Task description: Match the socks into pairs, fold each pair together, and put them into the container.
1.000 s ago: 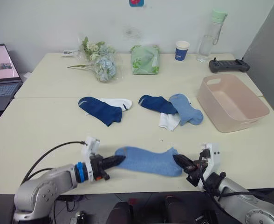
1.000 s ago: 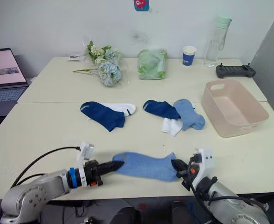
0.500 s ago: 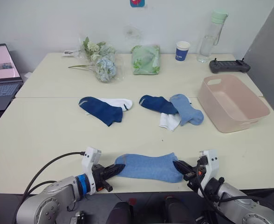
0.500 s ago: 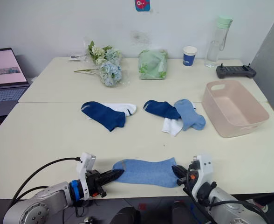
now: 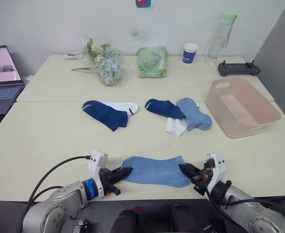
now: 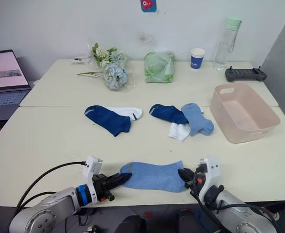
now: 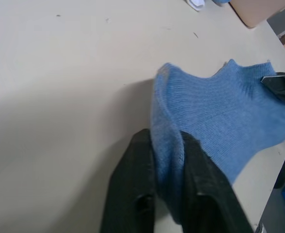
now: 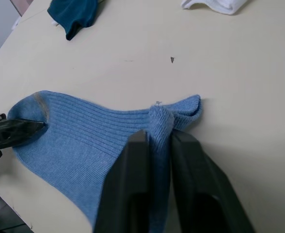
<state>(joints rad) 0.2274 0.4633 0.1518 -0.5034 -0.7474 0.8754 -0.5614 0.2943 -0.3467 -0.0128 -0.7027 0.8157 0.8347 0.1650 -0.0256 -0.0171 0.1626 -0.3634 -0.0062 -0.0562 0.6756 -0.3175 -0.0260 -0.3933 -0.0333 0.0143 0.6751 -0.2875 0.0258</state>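
One light blue sock (image 5: 156,171) lies stretched flat on the table (image 5: 45,131), pinched at its toe end by the left gripper (image 5: 124,172) and at its cuff end by the right gripper (image 5: 185,170), both starting to let go of the fabric. Beyond the grippers lie the other socks (image 5: 177,113); the pink container (image 5: 241,107) sits beyond the right gripper.

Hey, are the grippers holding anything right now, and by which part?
Yes: the light blue sock. The left gripper pinches its toe end, the right gripper its cuff end.
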